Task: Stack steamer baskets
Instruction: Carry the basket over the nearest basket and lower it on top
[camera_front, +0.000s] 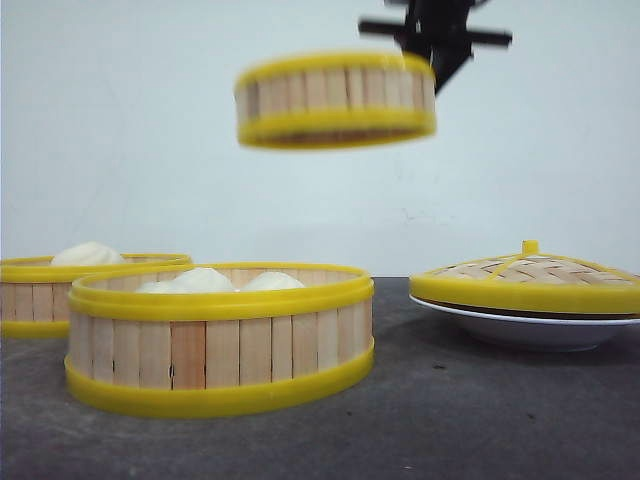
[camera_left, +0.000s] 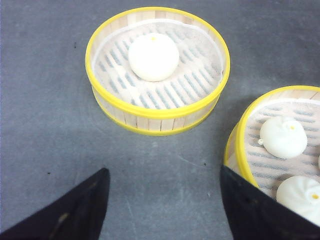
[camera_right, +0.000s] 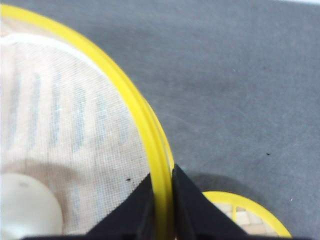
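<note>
Three steamer baskets are in view, and one of them hangs in the air. That raised basket (camera_front: 336, 100) is high above the dark table (camera_front: 480, 420), roughly level, with the right gripper (camera_front: 432, 62) at its right-hand edge, coming down from above. The right wrist view shows the grip plainly — the two black fingers (camera_right: 192, 210) are closed on the yellow rim (camera_right: 161, 200), one inside the wall and one outside, so the basket extends away from the hand to one side. A white bun (camera_right: 27, 207) sits on the cloth liner inside it. Below, on the table, the nearest basket (camera_front: 220, 340) stands at front left with at least two buns (camera_front: 205, 280) showing above its rim, and the far basket (camera_front: 60, 295) sits behind and to its left, holding one bun. The two are near each other but, in the left wrist view, apart. To the right a woven lid (camera_front: 527, 280) rests on a white plate (camera_front: 525, 328), well away from the baskets. The left gripper (camera_left: 162, 210) hovers over bare table between the two standing baskets — its fingers are spread wide and hold nothing, one fingertip (camera_left: 250, 205) overlapping the nearest basket's rim in that view.
</note>
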